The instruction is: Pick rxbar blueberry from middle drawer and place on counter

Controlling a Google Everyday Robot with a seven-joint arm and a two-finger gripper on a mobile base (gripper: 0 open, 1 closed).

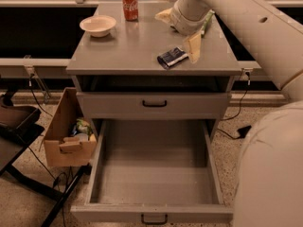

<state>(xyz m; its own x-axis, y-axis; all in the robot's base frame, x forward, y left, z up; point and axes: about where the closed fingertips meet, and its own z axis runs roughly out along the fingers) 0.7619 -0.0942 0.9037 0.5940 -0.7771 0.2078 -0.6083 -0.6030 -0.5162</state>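
Observation:
The rxbar blueberry (172,57), a small dark navy wrapper, lies flat on the counter (128,51) near its front right. My gripper (178,31) hangs just above and behind the bar, open. One pale finger (193,46) is beside the bar's right end and the other (164,16) is farther back. Nothing is in the gripper. The middle drawer (151,213) is pulled fully out below, and its grey floor is bare.
A red soda can (130,4) and a white bowl (98,25) stand at the counter's back left. A green bag (207,22) shows behind my arm. The upper drawer front (154,104) is shut. A cardboard box (66,136) sits on the floor at the left.

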